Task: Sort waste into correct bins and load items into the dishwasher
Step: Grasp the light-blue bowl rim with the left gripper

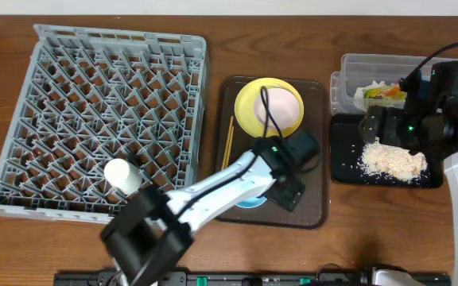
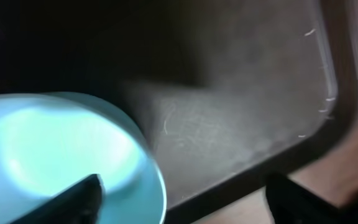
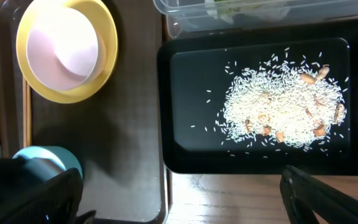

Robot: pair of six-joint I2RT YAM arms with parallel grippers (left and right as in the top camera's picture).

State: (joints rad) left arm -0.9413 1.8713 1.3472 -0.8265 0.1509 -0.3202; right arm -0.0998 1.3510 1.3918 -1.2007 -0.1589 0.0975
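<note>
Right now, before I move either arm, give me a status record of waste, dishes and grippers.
rice scraps: in black tray
wrapper: in clear tub
yellow plate: on brown tray, white bowl on it
chopsticks: on brown tray, left of yellow plate
light blue bowl: on brown tray
left gripper: open, around light blue bowl's rim
right gripper: open, empty, above black tray
dish rack: one white cup-like item inside

By the left gripper (image 2: 185,199) sits the light blue bowl (image 2: 61,143), on a dark brown, pale-scratched tray (image 2: 241,124). Beyond it are a yellow plate (image 1: 249,107), a pinkish white bowl (image 1: 285,111) and pale wooden chopsticks (image 1: 229,143). Ahead of the right gripper (image 3: 185,199), beige rice (image 3: 284,109) with brown flecks speckles the black tray (image 3: 185,124). Far to the left gripper's left, the rack (image 1: 94,119) is a grey diagonal lattice.
</note>
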